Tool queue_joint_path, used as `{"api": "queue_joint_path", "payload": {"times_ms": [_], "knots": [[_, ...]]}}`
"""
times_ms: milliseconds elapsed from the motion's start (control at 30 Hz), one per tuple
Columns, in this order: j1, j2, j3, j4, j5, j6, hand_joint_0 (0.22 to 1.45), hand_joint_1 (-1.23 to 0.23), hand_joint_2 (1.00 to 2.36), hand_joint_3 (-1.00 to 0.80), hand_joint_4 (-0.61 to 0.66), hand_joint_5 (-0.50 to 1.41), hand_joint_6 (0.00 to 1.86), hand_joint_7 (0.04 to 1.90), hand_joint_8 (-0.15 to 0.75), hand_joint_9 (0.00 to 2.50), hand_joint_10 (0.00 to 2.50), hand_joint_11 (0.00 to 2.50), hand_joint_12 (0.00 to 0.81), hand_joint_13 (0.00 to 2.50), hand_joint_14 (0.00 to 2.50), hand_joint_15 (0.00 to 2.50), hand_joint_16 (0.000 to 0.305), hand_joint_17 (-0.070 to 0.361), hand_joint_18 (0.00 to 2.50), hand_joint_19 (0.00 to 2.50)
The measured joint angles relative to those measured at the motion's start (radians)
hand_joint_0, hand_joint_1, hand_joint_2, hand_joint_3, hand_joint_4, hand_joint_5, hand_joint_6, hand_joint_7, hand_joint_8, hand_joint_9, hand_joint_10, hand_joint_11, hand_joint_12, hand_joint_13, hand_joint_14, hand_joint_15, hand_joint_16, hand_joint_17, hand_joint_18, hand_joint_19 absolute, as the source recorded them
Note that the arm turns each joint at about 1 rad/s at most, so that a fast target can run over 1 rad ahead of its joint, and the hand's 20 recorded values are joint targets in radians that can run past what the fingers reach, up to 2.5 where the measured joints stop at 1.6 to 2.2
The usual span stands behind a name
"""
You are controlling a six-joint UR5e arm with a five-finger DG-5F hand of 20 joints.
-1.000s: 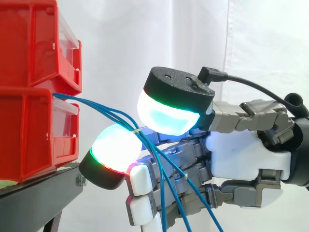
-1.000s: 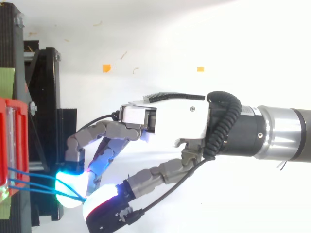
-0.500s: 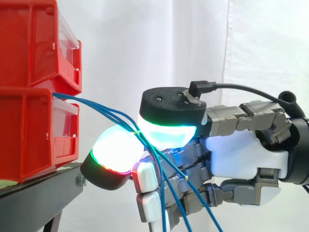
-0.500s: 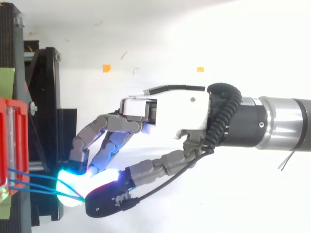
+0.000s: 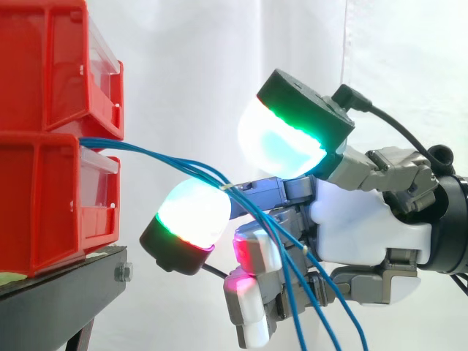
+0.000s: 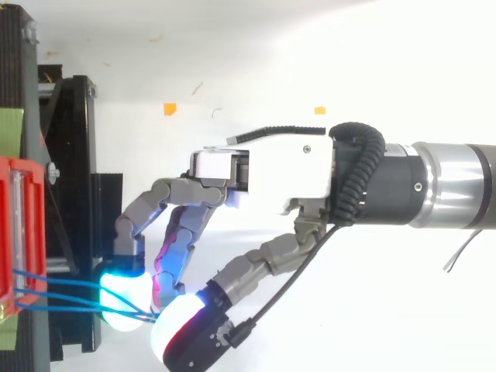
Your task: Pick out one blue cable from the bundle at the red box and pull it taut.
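At nine o'clock in the side view, stacked on a black stand [image 5: 66, 289]: an upper red bin [image 5: 44, 66] over a lower red bin [image 5: 44, 197]. Anything inside besides wire? Cannot tell; interiors hidden behind red walls and clear front lips. Leaving the mouth of the lower red bin, just under the upper one: the blue cables [image 5: 183, 167], several together, running toward four o'clock, cinched by a small pale tie [image 5: 229, 189] near the centre, then fanning down to five o'clock in front of the hand [image 5: 365, 227]. Probably anchored at the bin end, hence the shallow sag rather than a free drop.

From three o'clock, the hand, open: thumb pad [image 5: 281, 142] raised at one o'clock of the tie, clear of the bundle; one finger pad [image 5: 191, 213] reaching beneath the cables at seven o'clock of the tie, close under them, contact uncertain; other fingers bent in at six o'clock, glowing magenta. No pinch visible on any cable. Posed so, seemingly, to cradle the bundle from below and leave room above for the thumb pad to close on one cable. None singled out yet, none taut.
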Motion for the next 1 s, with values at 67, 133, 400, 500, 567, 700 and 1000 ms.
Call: {"api": "queue_joint_path", "payload": {"times_ms": [67, 133, 400, 500, 567, 700, 1000], "knots": [[-0.001, 0.000, 0.000, 0.001, 0.000, 0.000, 0.65, -0.82, 1.02, -0.27, -0.01, -0.12, 0.95, 0.86, 0.276, 1.23, 0.02, 0.70, 0.320, 1.07, 0.02, 0.61, 0.043, 0.096, 0.81, 0.66], [-0.001, 0.000, 0.000, 0.002, -0.001, 0.000, 0.65, -0.82, 1.02, -0.18, -0.04, -0.11, 0.95, 0.93, 0.273, 1.27, 0.02, 0.70, 0.315, 1.11, 0.02, 0.63, 0.042, 0.094, 0.84, 0.66], [-0.003, 0.001, 0.000, 0.003, -0.001, 0.001, 0.64, -0.84, 1.02, -0.13, -0.05, -0.10, 0.95, 0.96, 0.272, 1.32, 0.02, 0.71, 0.315, 1.15, 0.03, 0.64, 0.042, 0.094, 0.85, 0.67], [-0.004, 0.001, 0.001, 0.002, -0.001, 0.002, 0.64, -0.84, 1.02, -0.13, -0.05, -0.10, 0.95, 0.95, 0.273, 1.32, 0.02, 0.71, 0.318, 1.15, 0.02, 0.64, 0.042, 0.094, 0.85, 0.67], [-0.006, 0.001, 0.001, 0.001, -0.004, 0.005, 0.64, -0.84, 1.02, -0.14, -0.04, -0.10, 0.95, 0.95, 0.274, 1.32, 0.02, 0.72, 0.317, 1.15, 0.02, 0.63, 0.042, 0.094, 0.85, 0.67], [-0.012, 0.003, 0.006, -0.009, -0.028, 0.016, 0.64, -0.84, 1.02, -0.15, -0.04, -0.10, 0.95, 0.95, 0.276, 1.33, 0.02, 0.71, 0.322, 1.15, 0.02, 0.64, 0.042, 0.095, 0.86, 0.68], [-0.047, 0.029, 0.017, -0.121, -0.153, 0.046, 0.64, -0.83, 1.02, -0.14, -0.04, -0.09, 0.95, 0.95, 0.280, 1.33, 0.02, 0.71, 0.322, 1.15, 0.02, 0.63, 0.042, 0.095, 0.86, 0.68]]}}
